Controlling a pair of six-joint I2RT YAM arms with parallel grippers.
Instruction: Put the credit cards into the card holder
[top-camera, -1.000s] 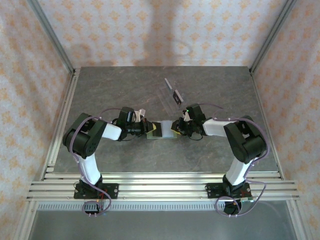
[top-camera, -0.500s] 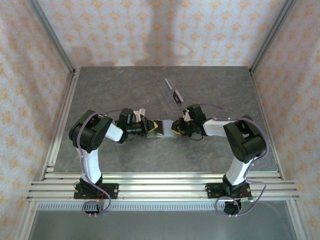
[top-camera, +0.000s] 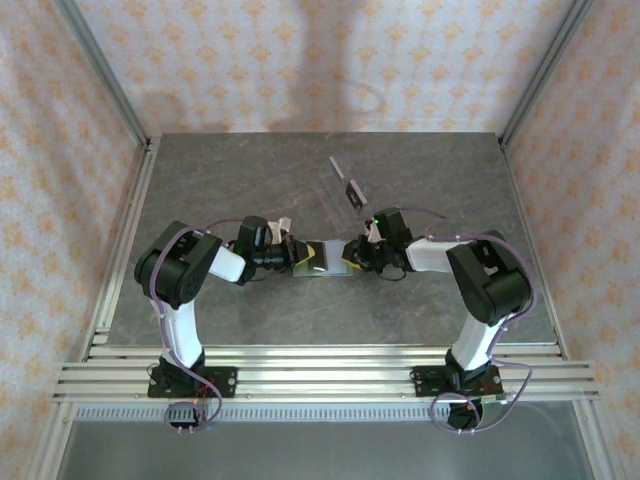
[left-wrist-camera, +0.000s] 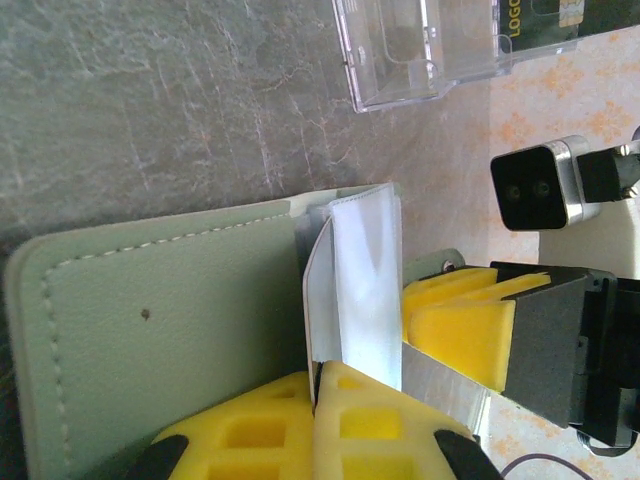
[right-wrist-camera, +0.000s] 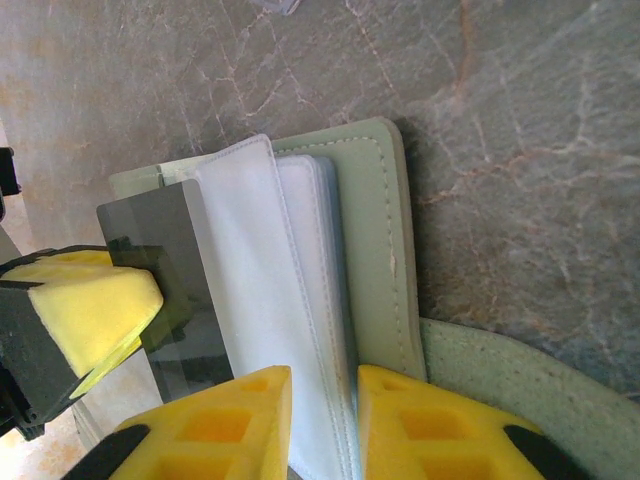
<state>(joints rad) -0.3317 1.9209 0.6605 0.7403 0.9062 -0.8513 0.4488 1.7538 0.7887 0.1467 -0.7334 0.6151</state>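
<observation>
At worktop centre, left gripper (left-wrist-camera: 318, 372) pinches dark grey plastic credit card (right-wrist-camera: 185, 250). Right gripper (right-wrist-camera: 325, 375) straddles pale inner pocket (right-wrist-camera: 250, 280) of sage-green folding card holder (right-wrist-camera: 375, 250). Align card edge with pocket mouth and slide slowly.

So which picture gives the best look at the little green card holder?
The right wrist view: the card holder lies open, green cover and pale pockets fanned out. The left wrist view shows the card holder as stitched cover and one upright pocket. From the top, the card holder is a small pale patch, too small for detail.
</observation>
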